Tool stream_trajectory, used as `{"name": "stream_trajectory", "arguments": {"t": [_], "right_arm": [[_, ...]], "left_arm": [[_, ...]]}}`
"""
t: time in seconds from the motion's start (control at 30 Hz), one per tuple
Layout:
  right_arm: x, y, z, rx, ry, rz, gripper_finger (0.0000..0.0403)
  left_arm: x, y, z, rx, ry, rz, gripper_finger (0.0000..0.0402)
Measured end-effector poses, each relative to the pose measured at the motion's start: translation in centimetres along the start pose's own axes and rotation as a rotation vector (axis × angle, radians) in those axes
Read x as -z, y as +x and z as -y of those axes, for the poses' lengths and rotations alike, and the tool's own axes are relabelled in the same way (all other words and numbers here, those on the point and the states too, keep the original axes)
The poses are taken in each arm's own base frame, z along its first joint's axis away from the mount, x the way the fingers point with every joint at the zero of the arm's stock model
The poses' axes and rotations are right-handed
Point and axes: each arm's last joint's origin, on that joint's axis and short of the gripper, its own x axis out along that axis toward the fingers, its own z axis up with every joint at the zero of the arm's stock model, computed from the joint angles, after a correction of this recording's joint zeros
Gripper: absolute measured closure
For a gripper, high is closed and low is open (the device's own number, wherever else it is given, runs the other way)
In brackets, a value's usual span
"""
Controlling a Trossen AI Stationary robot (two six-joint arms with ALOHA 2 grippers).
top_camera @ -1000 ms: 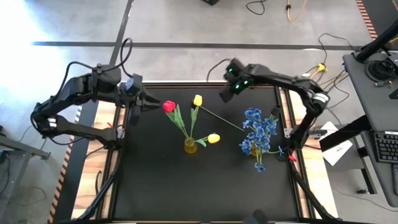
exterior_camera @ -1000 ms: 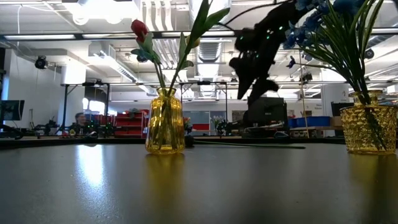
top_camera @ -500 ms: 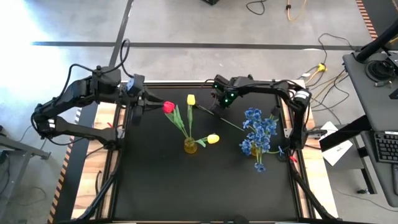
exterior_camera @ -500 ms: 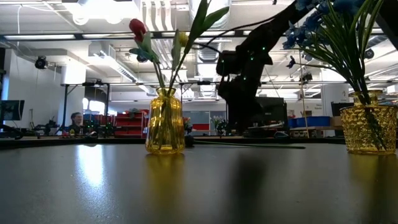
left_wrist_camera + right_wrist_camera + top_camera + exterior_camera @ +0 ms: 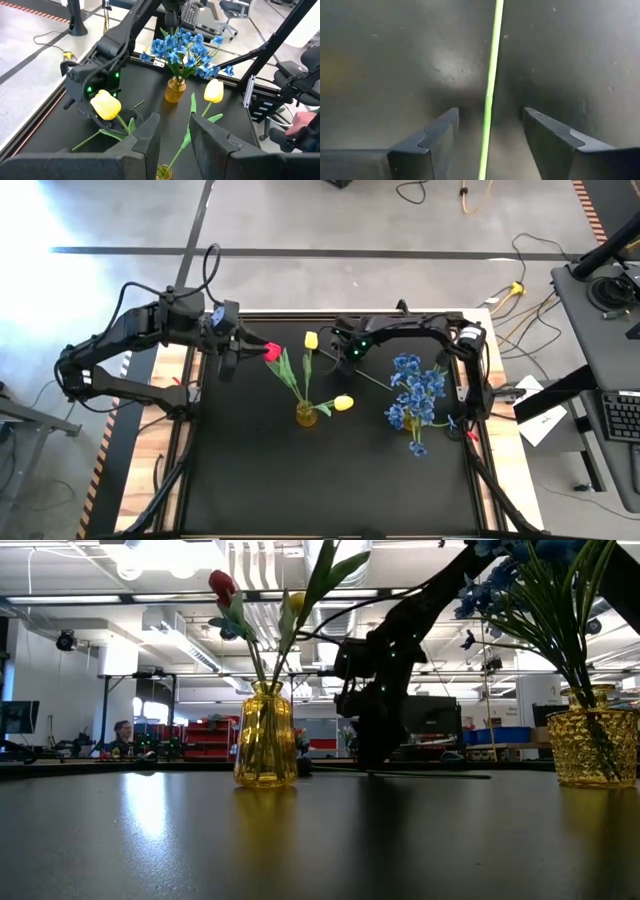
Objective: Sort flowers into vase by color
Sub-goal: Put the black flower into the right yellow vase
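Note:
A dark-headed flower lies on the black table, its long stem running toward the blue flowers. My right gripper is open, low over that stem with one finger on either side, touching nothing that shows. A yellow glass vase holds a red tulip and two yellow tulips. My left gripper is open, raised beside the red tulip's head. The blue blossom sprays stand in another yellow vase.
The two vases stand mid-table, about a third of the table's width apart, with bare black tabletop on the near side. Wooden strips and metal frame rails border the table's left and right edges. A person sits far back in the room.
My right gripper has swung from the table's far right area toward the left and dropped down over the lying dark-headed flower's stem. My left gripper has edged a little toward the red tulip's head.

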Motion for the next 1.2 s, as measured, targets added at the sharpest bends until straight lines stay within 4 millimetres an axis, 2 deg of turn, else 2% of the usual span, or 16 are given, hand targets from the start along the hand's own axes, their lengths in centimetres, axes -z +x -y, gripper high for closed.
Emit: {"name": "stream_trajectory", "arguments": {"t": [0.17,0.47,0.63,0.7,0.87,1.03,1.2], "right_arm": [[0.0,1.3,-0.3,0.084,-0.026,-0.008,0.0229],[0.0,1.4,-0.6,0.151,-0.009,-0.005,0.0379],[0.2,0.1,-0.6,0.170,0.023,-0.009,0.0390],[0.7,-1.2,-0.3,0.195,0.034,-0.036,0.0390],[0.8,-6.6,1.5,0.289,0.104,0.035,0.0390],[1.2,-12.6,3.3,0.313,0.197,0.218,0.0390],[1.6,-18.4,3.2,0.216,0.213,0.461,0.0390]], "left_arm": [[-0.1,0.0,0.0,0.001,0.000,0.006,0.0310],[-0.4,0.3,0.0,-0.006,0.018,0.031,0.0310],[-0.5,0.8,-0.1,-0.007,0.026,0.031,0.0310],[-0.5,1.0,-0.1,-0.008,0.025,0.025,0.0310],[-0.5,1.2,-0.2,-0.009,0.024,0.023,0.0310],[-0.7,1.7,-0.2,-0.008,0.026,0.031,0.0310],[-0.9,2.2,-0.3,-0.006,0.029,0.044,0.0310]]}}
